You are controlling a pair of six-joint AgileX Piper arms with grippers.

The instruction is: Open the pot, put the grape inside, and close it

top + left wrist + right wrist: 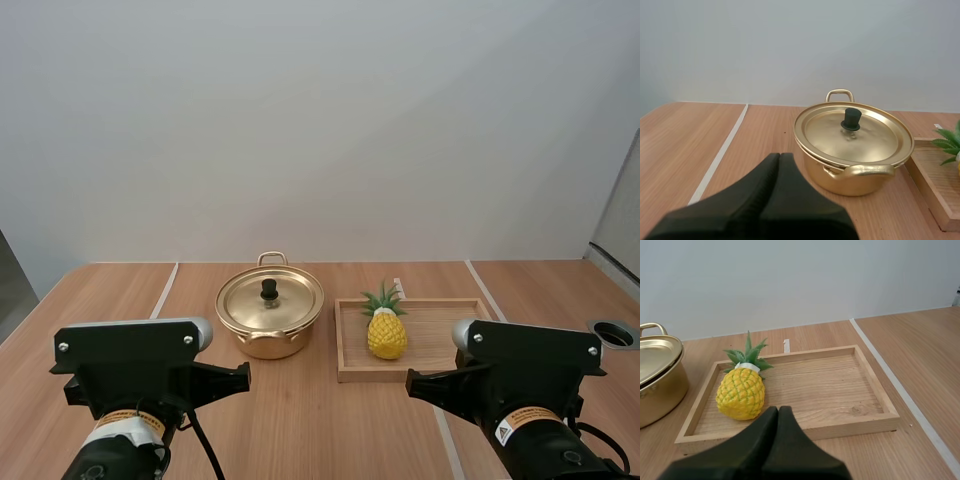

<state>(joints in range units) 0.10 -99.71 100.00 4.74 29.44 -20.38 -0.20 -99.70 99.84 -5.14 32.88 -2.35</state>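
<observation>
**Pot lidded, pineapple on the tray, both pincers pressed together**

A golden pot [270,325] stands on the wooden table [300,430], a little left of the middle of the high view. Its lid [285,300] sits squarely on the rim, with a black knob [269,289] upright at the centre. One loop handle points to the far wall and the other faces the arms.

Just to the right of the pot, close but not touching, lies a shallow wooden tray [445,335]. The only fruit there is a small yellow pineapple [386,332] with green leaves. It rests in the tray's left part, near the side closest to the pot.

The left gripper [780,156] hangs low at the lower left of the high view, short of the pot. Its two black fingers are pressed together into one dark wedge and hold nothing, and the tip points ahead, past the pot's left side.

The right gripper [778,410] sits at the lower right of the high view. It too is closed on nothing, and its tip is just before the tray's near rim, right of the pineapple.
</observation>
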